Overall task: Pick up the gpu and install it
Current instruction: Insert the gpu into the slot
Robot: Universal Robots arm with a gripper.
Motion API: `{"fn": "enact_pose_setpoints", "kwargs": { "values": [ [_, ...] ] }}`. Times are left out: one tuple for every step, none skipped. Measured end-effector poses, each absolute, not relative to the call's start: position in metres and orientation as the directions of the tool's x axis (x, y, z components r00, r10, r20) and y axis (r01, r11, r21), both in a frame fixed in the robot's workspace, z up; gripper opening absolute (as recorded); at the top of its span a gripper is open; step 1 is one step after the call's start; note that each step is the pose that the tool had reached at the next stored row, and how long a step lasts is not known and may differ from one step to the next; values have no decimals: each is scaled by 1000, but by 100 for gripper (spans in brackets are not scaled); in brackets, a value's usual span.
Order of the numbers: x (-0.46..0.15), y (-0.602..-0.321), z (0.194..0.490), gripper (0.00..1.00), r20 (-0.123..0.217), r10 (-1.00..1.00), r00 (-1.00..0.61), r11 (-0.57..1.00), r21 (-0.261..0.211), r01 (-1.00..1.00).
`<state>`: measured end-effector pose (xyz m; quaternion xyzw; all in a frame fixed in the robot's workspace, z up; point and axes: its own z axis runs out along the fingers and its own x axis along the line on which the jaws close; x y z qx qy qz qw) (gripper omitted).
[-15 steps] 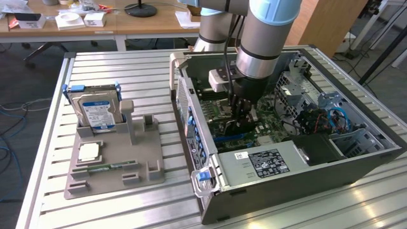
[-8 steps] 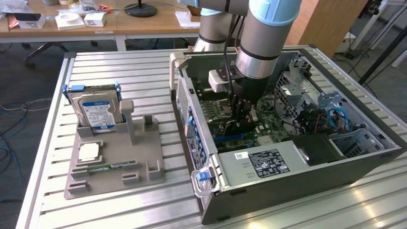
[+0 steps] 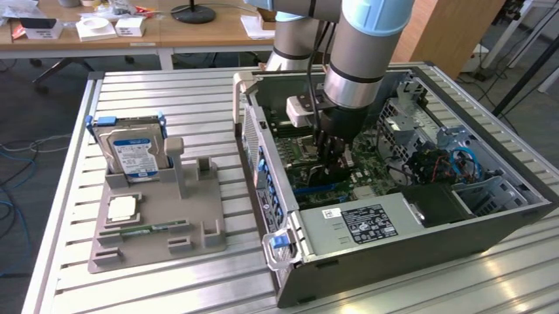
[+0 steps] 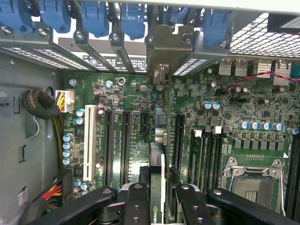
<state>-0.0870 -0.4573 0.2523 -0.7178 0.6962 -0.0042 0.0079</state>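
The arm [image 3: 367, 52] reaches straight down into the open computer case [image 3: 419, 252], which lies on its side on the slatted metal tabletop [image 3: 175, 91]. Its jaws are closed on the gpu [image 4: 158, 161], one dark finger [image 4: 136, 201] pressing each flat face of the card. In the wrist view the card shows edge-on (a thin dark board with a green logo near the grip), standing upright over the green motherboard [image 4: 126, 93]. It runs between a short black slot [image 4: 144, 123] and a long black slot [image 4: 178, 140]. Its pale metal bracket [image 4: 164, 44] stands at the case's rear wall, in the row of openings under the blue latches [image 4: 93, 18]. Whether the card's lower edge sits fully in a slot cannot be told. A white slot [image 4: 87, 140] lies further along the board on one side of the card, and the bare processor socket [image 4: 253, 183] on the other. To the exterior view's left, well apart from the case, a grey holder [image 3: 157, 252] rests on the tabletop. A silver hard drive [image 3: 131, 154] with a blue-white label stands upright in it, and a narrow green memory stick [image 3: 153, 229] stands on its long edge toward its front. A labelled power supply [image 3: 371, 224] fills the near corner of the case.
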Motion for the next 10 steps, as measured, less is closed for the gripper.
{"fn": "enact_pose_setpoints", "kwargs": {
  "values": [
    [-87,-457,252,26,-5,-1000,31,-30,-17,-999],
    [-87,-457,252,26,-5,-1000,30,-30,-17,-999],
    [-87,-457,252,26,-5,-1000,30,-30,-17,-999],
    [-87,-457,252,26,-5,-1000,30,-30,-17,-999],
    [-87,-457,252,26,-5,-1000,30,-30,-17,-999],
    [-87,-457,252,26,-5,-1000,30,-30,-17,-999],
    [-87,-457,252,26,-5,-1000,31,-30,-17,-999],
    [-87,-457,251,26,-5,-1000,30,-30,-17,-999],
    [-87,-457,251,26,-5,-1000,31,-30,-17,-999],
    [-87,-457,251,26,-5,-1000,30,-30,-17,-999]
  ]
}}
